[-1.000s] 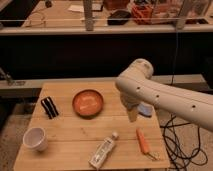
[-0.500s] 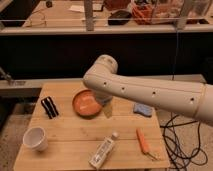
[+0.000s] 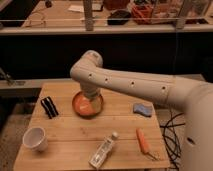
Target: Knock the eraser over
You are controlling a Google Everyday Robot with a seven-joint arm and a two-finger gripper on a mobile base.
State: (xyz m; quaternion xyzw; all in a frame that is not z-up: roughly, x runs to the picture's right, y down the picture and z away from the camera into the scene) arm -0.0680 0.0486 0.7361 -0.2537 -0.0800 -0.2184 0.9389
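Note:
The eraser [image 3: 48, 107] is a small black oblong block with pale stripes, lying at the left of the wooden table [image 3: 67, 131]. My white arm reaches in from the right and bends down over the orange bowl [image 3: 77, 106]. My gripper [image 3: 89, 102] hangs high above the table, to the right of the eraser and apart from it.
A white cup [image 3: 36, 138] stands at the front left. A clear bottle [image 3: 102, 151] lies at the front middle. An orange stick-like tool [image 3: 143, 141] lies at the front right, and a small light-blue lump [image 3: 142, 108] sits at the right. A dark shelf runs behind the table.
My arm has swung leftward across the table, from the right side to over the orange bowl. The eraser and the other objects have not moved.

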